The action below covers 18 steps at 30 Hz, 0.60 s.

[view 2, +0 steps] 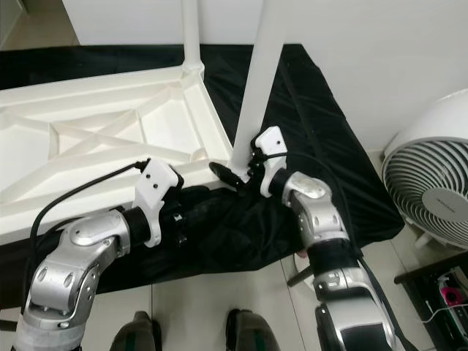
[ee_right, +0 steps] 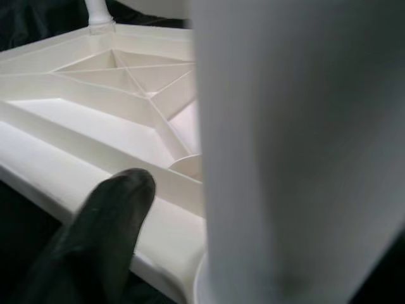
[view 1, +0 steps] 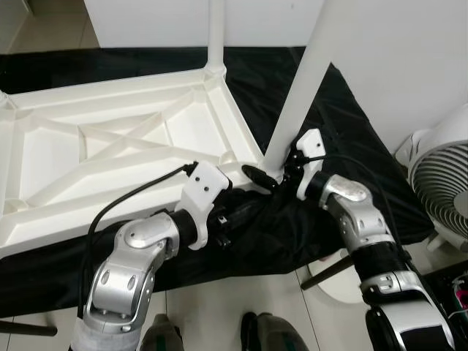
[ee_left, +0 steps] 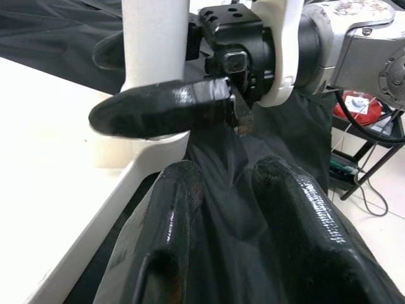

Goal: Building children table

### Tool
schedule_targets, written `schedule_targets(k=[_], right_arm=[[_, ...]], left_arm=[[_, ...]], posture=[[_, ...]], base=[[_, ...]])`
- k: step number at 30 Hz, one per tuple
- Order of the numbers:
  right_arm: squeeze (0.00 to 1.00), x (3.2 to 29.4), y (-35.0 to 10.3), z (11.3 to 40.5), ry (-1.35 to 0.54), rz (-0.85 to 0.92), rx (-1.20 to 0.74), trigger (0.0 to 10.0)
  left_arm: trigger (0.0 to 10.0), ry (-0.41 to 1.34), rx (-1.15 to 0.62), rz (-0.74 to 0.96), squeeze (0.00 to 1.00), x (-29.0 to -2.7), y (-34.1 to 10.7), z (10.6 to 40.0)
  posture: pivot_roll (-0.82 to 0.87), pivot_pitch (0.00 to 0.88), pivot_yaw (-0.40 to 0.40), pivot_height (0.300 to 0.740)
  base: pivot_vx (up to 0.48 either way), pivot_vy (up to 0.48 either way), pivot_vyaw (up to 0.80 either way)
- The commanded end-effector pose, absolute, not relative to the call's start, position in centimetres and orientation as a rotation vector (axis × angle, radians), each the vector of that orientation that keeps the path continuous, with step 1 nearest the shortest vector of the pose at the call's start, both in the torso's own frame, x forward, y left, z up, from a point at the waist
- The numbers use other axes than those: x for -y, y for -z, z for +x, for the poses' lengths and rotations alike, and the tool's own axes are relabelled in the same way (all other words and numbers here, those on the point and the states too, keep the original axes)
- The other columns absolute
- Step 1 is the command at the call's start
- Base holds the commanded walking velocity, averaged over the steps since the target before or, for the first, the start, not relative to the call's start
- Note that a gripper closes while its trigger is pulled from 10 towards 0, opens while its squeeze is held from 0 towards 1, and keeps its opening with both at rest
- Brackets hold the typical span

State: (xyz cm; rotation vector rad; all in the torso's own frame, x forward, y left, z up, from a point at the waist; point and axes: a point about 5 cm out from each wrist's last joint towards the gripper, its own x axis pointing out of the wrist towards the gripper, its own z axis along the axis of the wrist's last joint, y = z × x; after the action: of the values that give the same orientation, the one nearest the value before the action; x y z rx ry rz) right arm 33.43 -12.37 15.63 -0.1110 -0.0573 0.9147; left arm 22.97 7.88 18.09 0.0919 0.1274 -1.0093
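**White leg gripped at the corner of the upturned table top**

A white plastic table top (view 1: 110, 153) is seen lying upside down on a black cloth (view 1: 351, 146) spread over a table, its ribbed underside facing up. At the far corner, one white leg (view 1: 216, 33) is already standing upright in its socket. At the near corner, a second leg (view 1: 303, 80) is held leaning slightly, its lower end at the corner socket.

The right gripper (view 1: 269, 178) is closed around the base of this second leg, one black finger (ee_left: 158, 114) being pressed across the front of it and the other seen behind it in the left wrist view. The left gripper (view 1: 234, 213) is held above the black cloth just beside the table top's near edge; its two fingers (ee_left: 171, 221) are set slightly apart, nothing is held between them, and folds of cloth lie under them.

A white fan (view 1: 442, 183) is placed on the floor to the robot's right, near the cloth's edge.
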Motion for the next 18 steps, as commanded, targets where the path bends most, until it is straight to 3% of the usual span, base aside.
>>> schedule_targets(k=[1, 2, 3, 12, 18], right_arm=[[0.0, 11.85, -14.8, 33.16, -0.958, -0.105, 0.024, 1.1], [0.0, 11.85, -14.8, 33.16, -0.958, -0.105, 0.024, 1.1], [0.0, 11.78, -14.69, 33.06, -0.963, -0.091, 0.028, 0.0], [0.0, 11.04, -14.15, 32.43, -0.904, -0.043, 0.001, 0.0], [0.0, 10.88, -14.06, 32.44, -0.746, -0.044, 0.002, 0.0]], left_arm=[[10.0, 0.856, -0.122, 0.103, 0.0, -8.46, -18.18, 23.38], [10.0, 0.856, -0.122, 0.103, 0.0, -8.46, -18.18, 23.38], [10.0, 0.853, -0.124, 0.104, 0.0, -8.56, -18.15, 23.33], [10.0, 0.847, -0.129, 0.131, 0.0, -8.59, -17.85, 23.35], [10.0, 0.84, -0.131, 0.132, 0.0, -8.58, -17.72, 23.51]], posture=[[0.01, 0.101, -0.022, 0.74], [0.01, 0.101, -0.022, 0.74], [0.01, 0.103, -0.021, 0.74], [0.0, 0.104, -0.02, 0.74], [-0.01, 0.102, -0.02, 0.74]], base=[[0.0, 0.0, 0.0], [0.0, 0.0, 0.0], [0.0, 0.0, 0.0], [0.0, 0.0, 0.0], [0.0, 0.0, 0.0]])
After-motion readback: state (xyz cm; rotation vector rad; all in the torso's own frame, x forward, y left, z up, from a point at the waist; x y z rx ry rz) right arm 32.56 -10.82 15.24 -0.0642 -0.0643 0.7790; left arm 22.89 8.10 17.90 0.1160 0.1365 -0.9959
